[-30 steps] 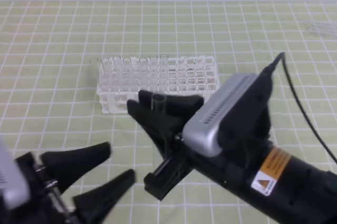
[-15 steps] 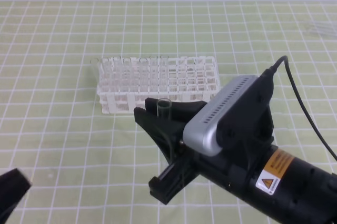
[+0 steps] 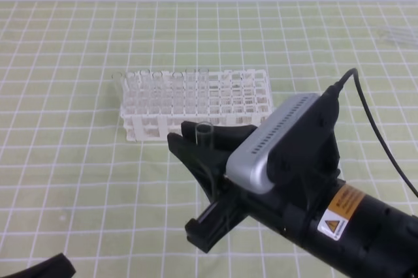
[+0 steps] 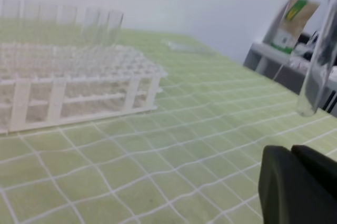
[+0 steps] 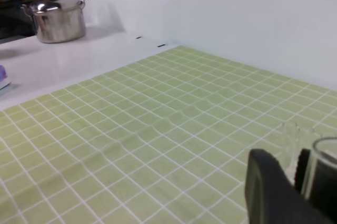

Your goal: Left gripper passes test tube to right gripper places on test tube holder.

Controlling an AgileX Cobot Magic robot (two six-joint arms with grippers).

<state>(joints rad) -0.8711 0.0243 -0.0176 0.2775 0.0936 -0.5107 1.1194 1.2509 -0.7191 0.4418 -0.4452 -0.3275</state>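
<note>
Down in the near left corner, only a tip of the left gripper (image 3: 40, 269), pressed together on nothing. Farther back, the test tube holder (image 3: 196, 105), already crowded with tubes. To the right, the right gripper (image 3: 199, 139) pinching the test tube (image 3: 204, 136). Could slip, or bump a neighbor tube.
</note>
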